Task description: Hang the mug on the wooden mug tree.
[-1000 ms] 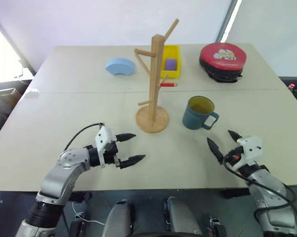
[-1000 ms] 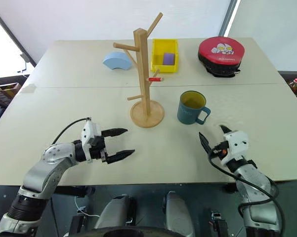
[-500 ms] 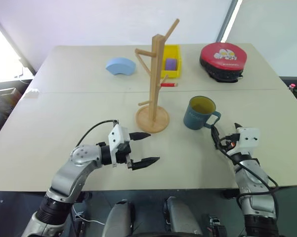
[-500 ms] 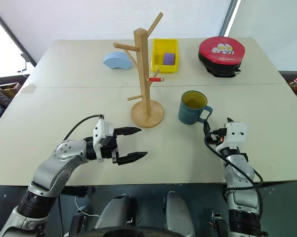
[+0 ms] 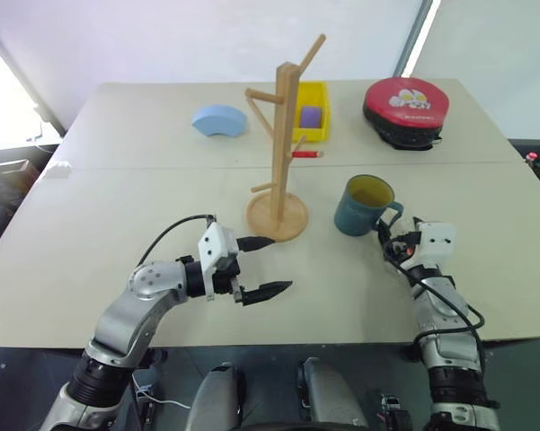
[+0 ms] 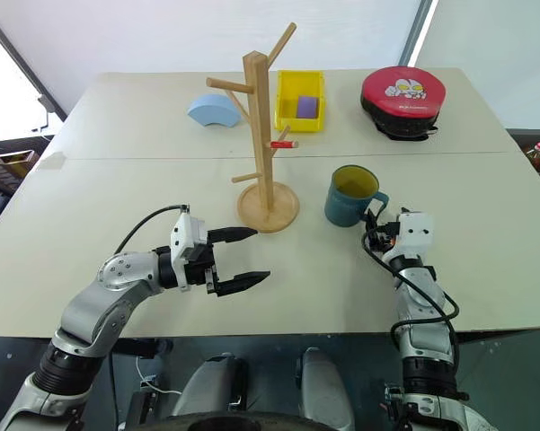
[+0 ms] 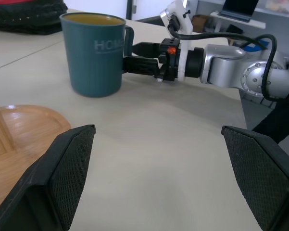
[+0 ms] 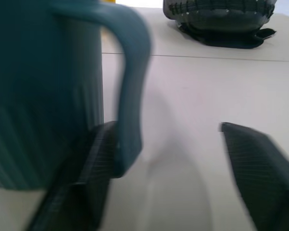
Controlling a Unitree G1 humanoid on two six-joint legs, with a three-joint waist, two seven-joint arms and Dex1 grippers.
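The blue-teal mug with a yellow-olive inside stands upright on the table, right of the wooden mug tree. Its handle points toward my right gripper. That gripper is level at the handle, open, its fingers astride the loop. One finger sits close against the handle and the other stands well clear. My left gripper hovers open and empty in front of the tree's round base, pointing right toward the mug.
At the back lie a light blue curved block, a yellow bin holding a purple block, and a red-and-black round case. One of the tree's pegs has a red tip. The table's front edge runs just under both arms.
My right gripper has moved forward to the mug's handle and its fingers have drawn closer together. The left gripper shifted right early on, then stayed still.
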